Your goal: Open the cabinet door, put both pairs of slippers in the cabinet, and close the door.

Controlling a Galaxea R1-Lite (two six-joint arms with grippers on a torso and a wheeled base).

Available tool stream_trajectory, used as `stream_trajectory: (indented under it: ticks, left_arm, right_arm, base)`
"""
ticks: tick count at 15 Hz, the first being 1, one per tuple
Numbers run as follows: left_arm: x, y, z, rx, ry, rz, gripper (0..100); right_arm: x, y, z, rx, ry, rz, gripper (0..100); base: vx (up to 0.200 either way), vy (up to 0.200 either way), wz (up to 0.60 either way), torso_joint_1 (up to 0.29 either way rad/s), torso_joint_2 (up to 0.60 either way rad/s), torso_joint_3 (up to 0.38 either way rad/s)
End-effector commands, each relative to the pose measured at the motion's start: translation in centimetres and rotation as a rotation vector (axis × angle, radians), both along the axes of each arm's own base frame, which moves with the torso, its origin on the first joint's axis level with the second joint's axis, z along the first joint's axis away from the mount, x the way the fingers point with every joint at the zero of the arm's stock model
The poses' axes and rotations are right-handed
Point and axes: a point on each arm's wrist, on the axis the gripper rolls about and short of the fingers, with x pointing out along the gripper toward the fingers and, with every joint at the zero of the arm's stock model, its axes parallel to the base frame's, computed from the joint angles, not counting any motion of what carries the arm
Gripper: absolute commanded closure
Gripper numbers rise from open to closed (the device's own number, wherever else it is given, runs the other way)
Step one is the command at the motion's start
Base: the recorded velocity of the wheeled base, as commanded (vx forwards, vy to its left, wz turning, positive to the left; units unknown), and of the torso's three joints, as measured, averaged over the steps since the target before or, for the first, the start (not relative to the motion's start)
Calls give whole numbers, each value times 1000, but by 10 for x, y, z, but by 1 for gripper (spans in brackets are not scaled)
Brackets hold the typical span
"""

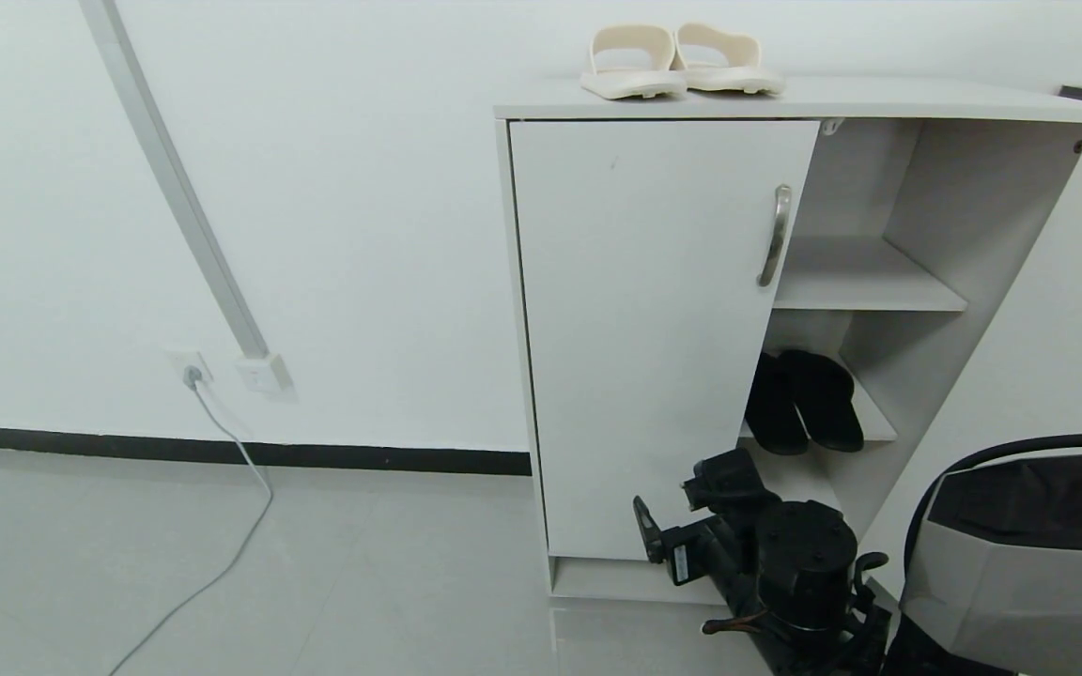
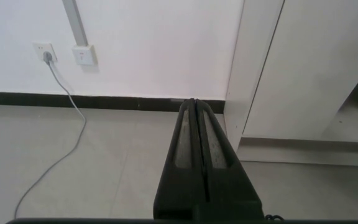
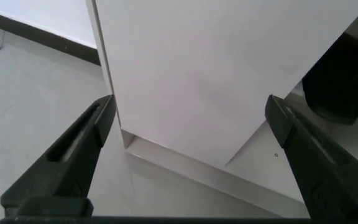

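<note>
- The white cabinet [image 1: 888, 99] stands with its right half open; its left door [image 1: 644, 329] is shut.
- The beige slippers [image 1: 682, 61] sit side by side on the cabinet top, at 12 o'clock from the door.
- The black slippers [image 1: 804, 402] lie on the lower shelf [image 1: 879, 427], at 5 o'clock from the metal handle [image 1: 775, 235].
- The right gripper [image 3: 191, 109] is spread wide and empty, low before the door's bottom edge.
- The left gripper [image 2: 194, 104] has its fingers pressed together, holding nothing, over the floor tiles [image 2: 117, 168].

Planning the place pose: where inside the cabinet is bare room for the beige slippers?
Upper shelf is bare, between the door and the cabinet's right wall. Lower shelf is crowded: black slippers cover most, leaving a strip along the right wall.
</note>
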Motion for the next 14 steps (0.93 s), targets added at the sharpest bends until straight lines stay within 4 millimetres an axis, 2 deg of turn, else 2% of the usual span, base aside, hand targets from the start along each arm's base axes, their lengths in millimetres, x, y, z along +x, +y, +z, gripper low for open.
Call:
stream_trajectory:
  ticks: [1, 5, 14]
  left_arm:
    - [0, 0, 0, 0, 1, 1, 100]
    - [0, 0, 0, 0, 1, 1, 100]
    - [0, 0, 0, 0, 1, 1, 100]
  right_arm:
    - [0, 1, 0, 1, -1, 1, 0]
    - [0, 1, 0, 0, 0, 1, 0]
    - [1, 1, -3, -6, 5, 1, 0]
  base:
    - [0, 0, 0, 2, -51, -36]
    - [0, 0, 0, 19, -221, -316]
    - [0, 0, 0, 101, -494, -347]
